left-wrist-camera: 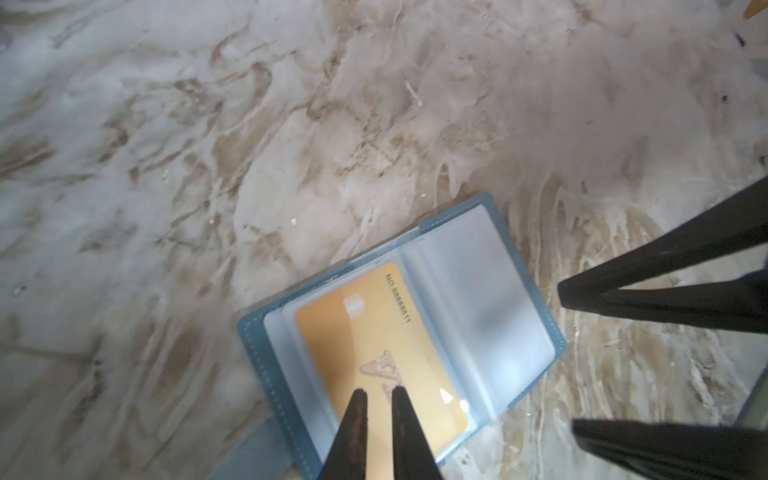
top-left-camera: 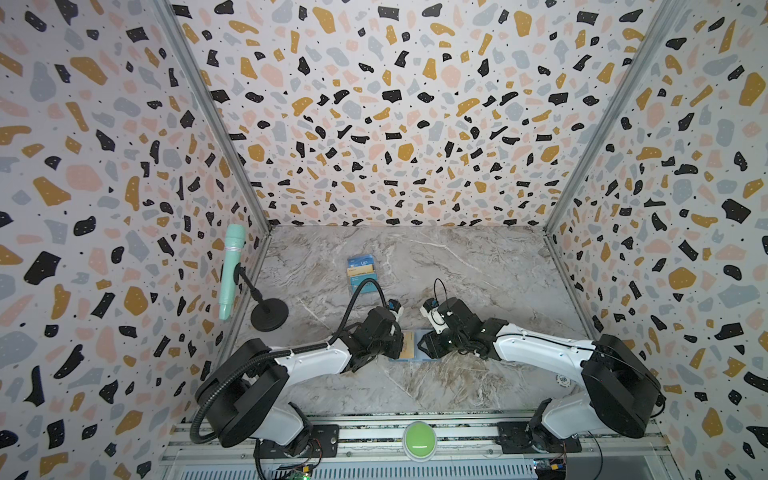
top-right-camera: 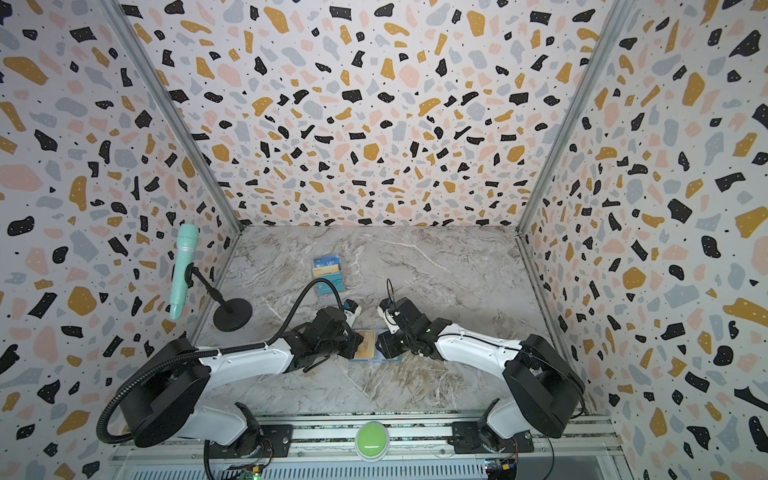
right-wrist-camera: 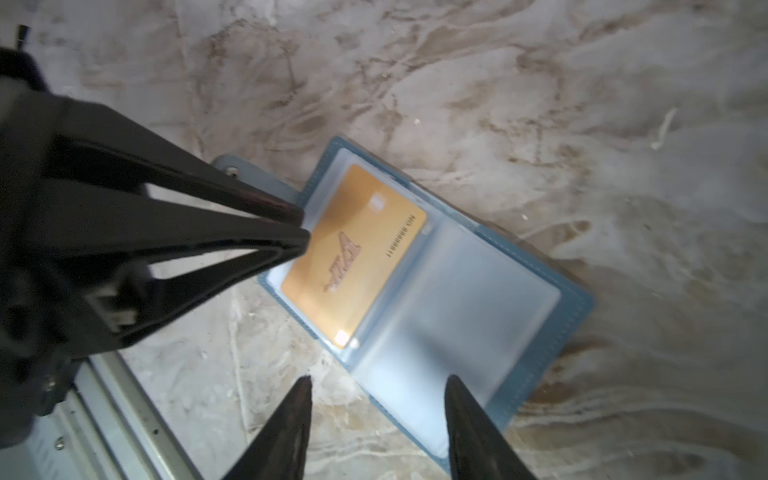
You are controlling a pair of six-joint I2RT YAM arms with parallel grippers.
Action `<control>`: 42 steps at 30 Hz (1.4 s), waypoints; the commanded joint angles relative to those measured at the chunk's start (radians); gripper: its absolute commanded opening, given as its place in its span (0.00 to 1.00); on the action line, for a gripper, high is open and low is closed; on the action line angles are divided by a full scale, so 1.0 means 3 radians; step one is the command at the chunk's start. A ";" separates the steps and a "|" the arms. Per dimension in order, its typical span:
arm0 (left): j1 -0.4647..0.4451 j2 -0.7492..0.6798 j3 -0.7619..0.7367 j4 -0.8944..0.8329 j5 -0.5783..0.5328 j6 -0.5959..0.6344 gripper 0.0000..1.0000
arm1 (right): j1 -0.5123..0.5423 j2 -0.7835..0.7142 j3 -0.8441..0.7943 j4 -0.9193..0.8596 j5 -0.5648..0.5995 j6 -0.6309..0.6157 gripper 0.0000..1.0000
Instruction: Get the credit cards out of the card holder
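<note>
Gold card [left-wrist-camera: 374, 353] "NO 88888811" in card holder [left-wrist-camera: 254, 353]; left gripper [left-wrist-camera: 378, 392] narrow, right gripper [right-wrist-camera: 379, 380] wide

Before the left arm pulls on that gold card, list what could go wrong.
1. The left gripper, jaws barely parted, sits at the edge of the gold card; it may catch the clear sleeve too, dragging the card holder along.
2. The right gripper hangs open by the empty page, seemingly not pressing it, so the holder could slide or lift.
</note>
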 commanded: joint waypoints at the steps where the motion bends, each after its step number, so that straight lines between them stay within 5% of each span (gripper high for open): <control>1: 0.0002 -0.0010 -0.0065 -0.0130 -0.0246 0.0047 0.15 | -0.0009 0.0088 0.0184 0.0169 -0.0362 0.0087 0.54; 42: 0.0000 0.0054 -0.0221 0.0233 -0.0078 0.0217 0.13 | -0.0178 0.0865 0.0029 0.0835 -0.0696 0.0776 0.45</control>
